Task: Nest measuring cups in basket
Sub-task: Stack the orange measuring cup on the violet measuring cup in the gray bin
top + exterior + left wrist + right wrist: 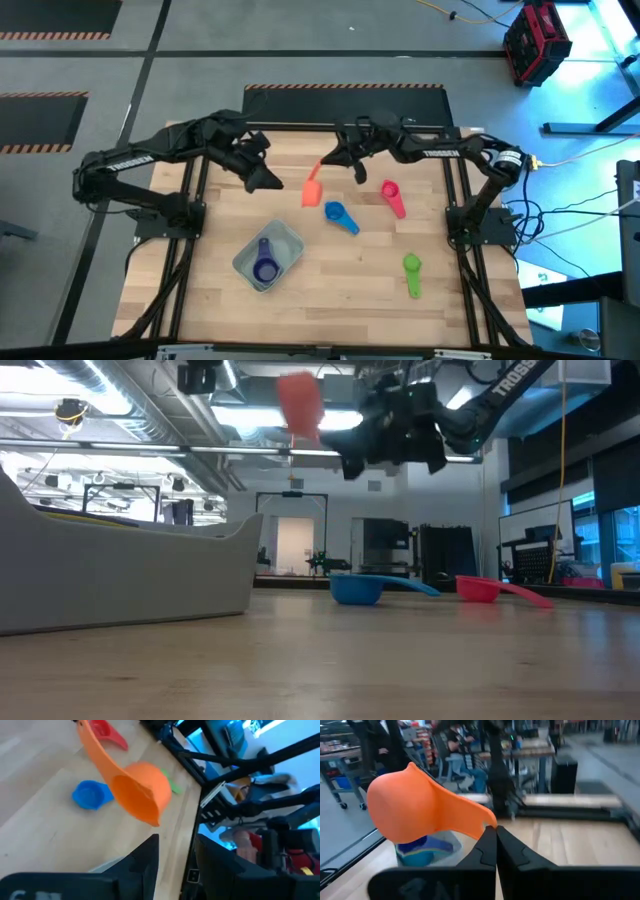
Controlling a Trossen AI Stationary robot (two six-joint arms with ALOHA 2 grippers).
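Orange cup (pixel 312 190) above blue cup (pixel 340 216)

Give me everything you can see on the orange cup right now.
The orange measuring cup is smooth, opaque plastic: a round bowl with a flat tapering handle. The right gripper holds it in the air above the table, fingers shut on the handle's tip. In the high view it hangs above the blue cup, between both arms. Nothing else touches it. The left gripper hangs open nearby.
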